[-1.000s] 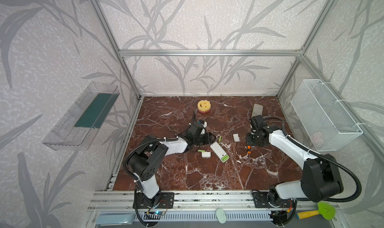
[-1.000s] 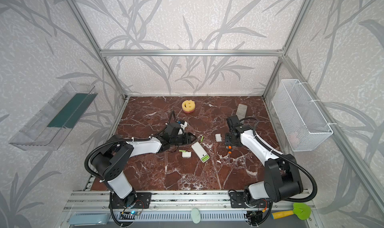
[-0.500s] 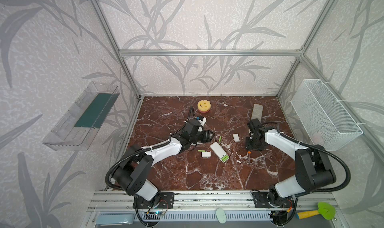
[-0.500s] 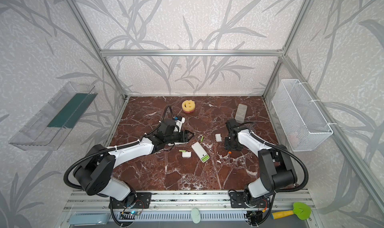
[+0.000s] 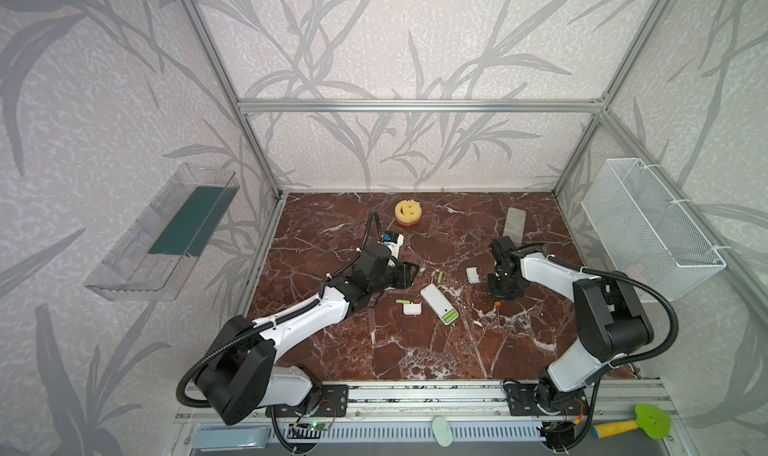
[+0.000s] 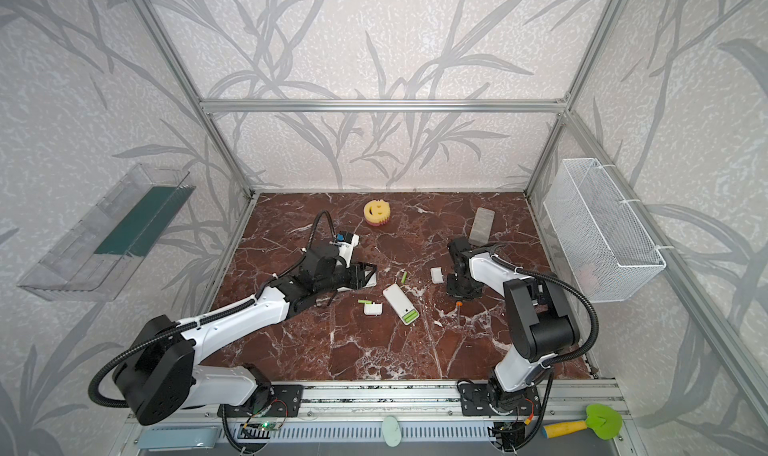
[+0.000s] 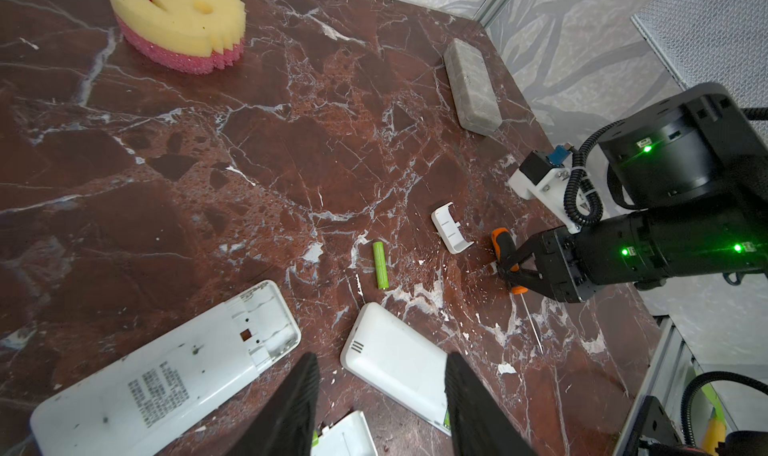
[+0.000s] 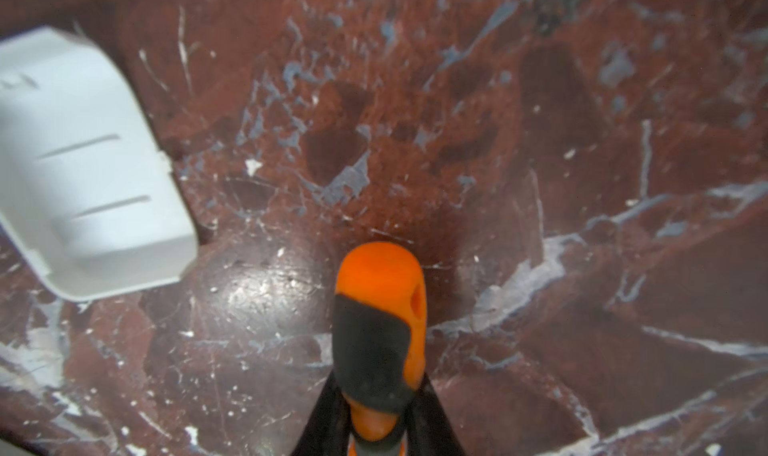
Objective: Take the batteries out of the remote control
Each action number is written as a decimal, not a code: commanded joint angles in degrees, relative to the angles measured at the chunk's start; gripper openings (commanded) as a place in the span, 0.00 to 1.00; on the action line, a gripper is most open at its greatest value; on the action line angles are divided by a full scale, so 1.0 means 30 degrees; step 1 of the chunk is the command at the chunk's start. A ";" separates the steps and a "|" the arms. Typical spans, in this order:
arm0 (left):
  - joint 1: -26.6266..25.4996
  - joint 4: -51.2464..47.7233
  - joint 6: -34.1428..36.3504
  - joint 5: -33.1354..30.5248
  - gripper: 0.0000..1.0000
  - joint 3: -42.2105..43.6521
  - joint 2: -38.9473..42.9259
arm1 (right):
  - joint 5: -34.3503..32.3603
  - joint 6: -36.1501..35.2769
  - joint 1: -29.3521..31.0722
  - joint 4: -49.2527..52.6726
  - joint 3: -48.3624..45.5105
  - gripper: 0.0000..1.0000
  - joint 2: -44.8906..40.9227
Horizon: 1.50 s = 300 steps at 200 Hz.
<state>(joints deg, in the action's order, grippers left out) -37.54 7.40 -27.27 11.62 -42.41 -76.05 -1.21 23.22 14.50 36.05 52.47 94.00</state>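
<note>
Orange-handled screwdriver (image 8: 380, 329) clamped between right fingers (image 8: 328, 416); left fingers (image 7: 299, 400) apart.

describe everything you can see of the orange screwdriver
The screwdriver has a stubby handle, orange at the rounded butt and collar, with a black rubbery grip band around the middle, and a thin bare metal shaft. It lies on the marble table, the shaft pointing away from the white battery cover beside the butt. The right claw is shut on the handle, one finger on each side of the black band. Nothing else touches it.
</note>
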 commanded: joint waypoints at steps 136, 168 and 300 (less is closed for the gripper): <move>-0.7080 0.3121 0.1969 0.0930 0.43 -0.4075 -0.3053 | -0.4095 0.2203 0.8247 -0.6401 -0.2321 0.03 -1.4361; -0.7496 0.3650 0.1569 0.0190 0.44 -0.4202 -0.3730 | -0.4576 0.2618 0.9136 -0.6991 -0.2094 0.03 -1.4572; -0.7460 0.3399 0.1748 -0.2497 0.32 -0.3115 -0.1949 | -0.4661 0.4095 0.9404 -0.6025 -0.2138 0.02 -1.5834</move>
<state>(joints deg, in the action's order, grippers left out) -60.27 17.23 -23.44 7.60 -53.45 -85.62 -14.00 34.76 42.13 16.56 45.65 47.24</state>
